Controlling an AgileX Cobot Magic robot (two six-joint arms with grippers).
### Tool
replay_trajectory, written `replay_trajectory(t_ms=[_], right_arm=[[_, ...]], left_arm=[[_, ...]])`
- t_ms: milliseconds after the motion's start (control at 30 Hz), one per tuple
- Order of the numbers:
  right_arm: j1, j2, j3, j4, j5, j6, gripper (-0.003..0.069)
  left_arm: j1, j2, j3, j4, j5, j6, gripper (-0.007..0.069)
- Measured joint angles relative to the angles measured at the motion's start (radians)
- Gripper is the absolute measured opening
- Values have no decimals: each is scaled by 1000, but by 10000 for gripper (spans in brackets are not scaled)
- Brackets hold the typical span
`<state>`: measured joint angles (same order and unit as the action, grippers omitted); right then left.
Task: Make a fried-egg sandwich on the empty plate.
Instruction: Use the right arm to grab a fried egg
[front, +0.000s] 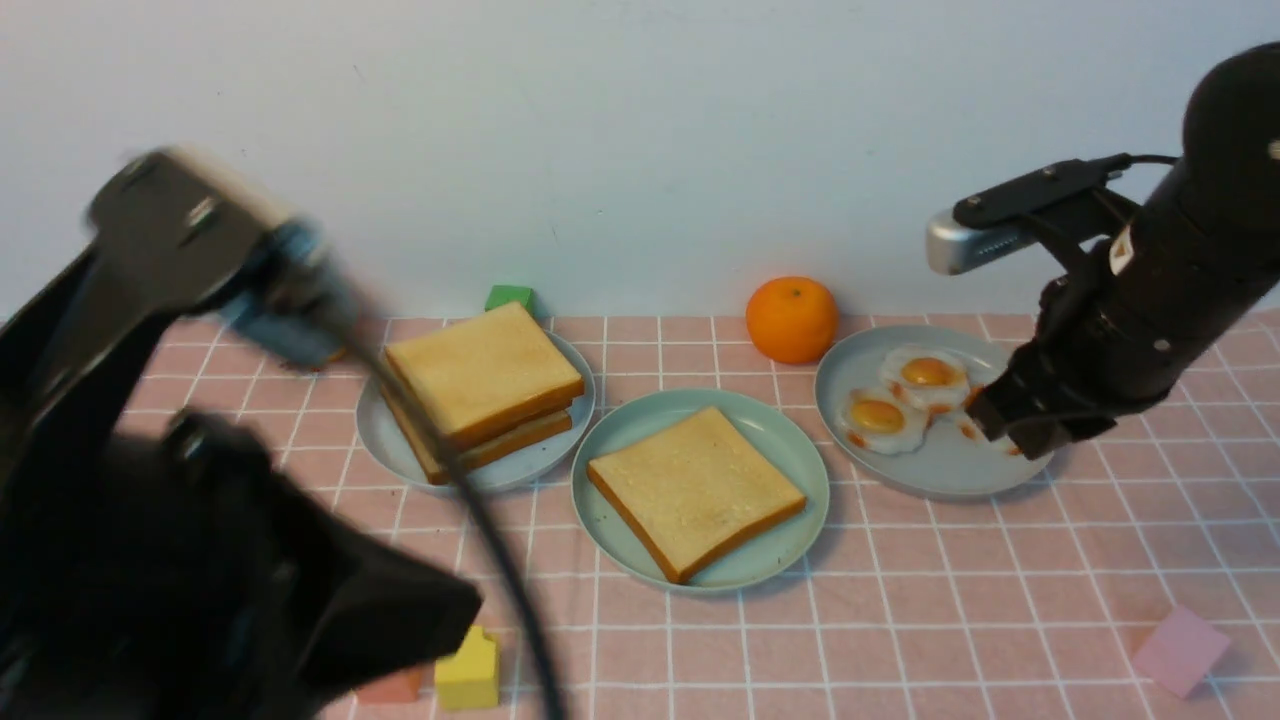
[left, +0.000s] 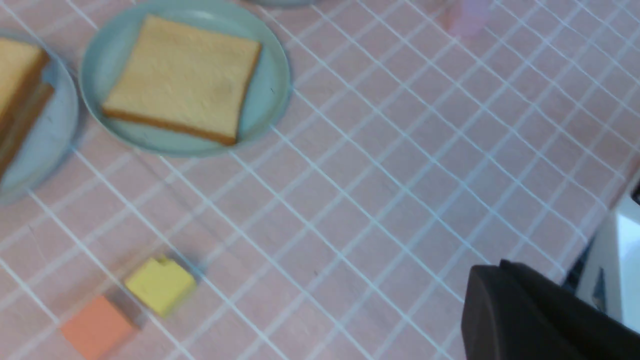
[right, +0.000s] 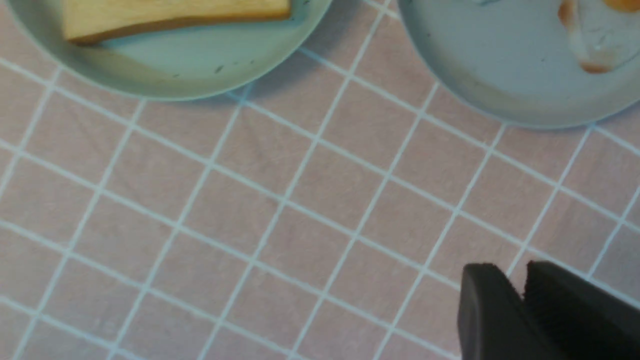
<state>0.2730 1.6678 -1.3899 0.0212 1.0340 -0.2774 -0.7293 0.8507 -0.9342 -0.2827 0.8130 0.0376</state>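
The round, shallow mint-green plastic plate (front: 612, 440) sits in the middle of the pink cloth with white grid lines (front: 900, 600). One square golden toast slice with a brown crust (front: 695, 490) lies flat on it, cornerwise. There is no egg on the slice and no second slice over it.

Just left of the mint-green plate, and a little further back, is a pale grey-blue round plate (front: 378, 428) carrying a stack of plain toast slices (front: 482, 385). Just right of the mint-green plate is another pale grey-blue plate (front: 950, 468) with three white fried eggs with orange yolks (front: 925, 375) lying close together.

My right pincer (right: 520, 274) hangs to the right of the mint-green plate, at the near edge of the egg plate. Its two dark fingers stand narrowly apart, and as far as I can see nothing is between them.

My left pincer (left: 500, 295) is closed with nothing in it. It is lifted off the cloth on the near left of the mint-green plate. The front view blurs it, so I cannot place it more closely.

Behind the mint-green plate, towards the right, a round orange fruit (front: 792, 318) stands by the white wall (front: 640, 130). Behind it to the left is a small green block (front: 510, 297). On the near left of the plate, a yellow block (front: 468, 672) and an orange block (left: 95, 327) lie close together. On the near right, well apart from the plate, lies a pink block (front: 1180, 650).
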Motion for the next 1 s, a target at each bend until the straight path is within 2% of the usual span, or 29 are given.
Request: replay_trajectory(t_ms=[267,433,467,500,533,567,633,800,1000], right_arm=[[-88,274,-237,65,43,-153,203],[-96,428,-363,27,15,-463,343],[-96,428,-363,27,15,-475,343],[-97,463,-375,20,-28,-581,401],[-97,463,-375,20,-28,-592,401],[-97,486,-378,20,-71,-669,442],[-97,512,-378,9,-130,-736,484],[-97,549,-378,-37,-221,-785,505],[-97,570,-379,-72,-293,-793,470]], left_arm=[[0,-130,83,-16,-50,-1,13],[0,-133,87,-17,-81,-6,13],[0,-133,87,-17,-81,-6,13],[0,-133,87,-17,-81,-8,13],[0,-133,88,-17,-81,-8,13],[0,-133,88,-17,-77,-8,13],[0,-133,88,-17,-72,-8,13],[0,-133,88,-17,-70,-8,13],[0,-133,88,-17,-81,-8,13]])
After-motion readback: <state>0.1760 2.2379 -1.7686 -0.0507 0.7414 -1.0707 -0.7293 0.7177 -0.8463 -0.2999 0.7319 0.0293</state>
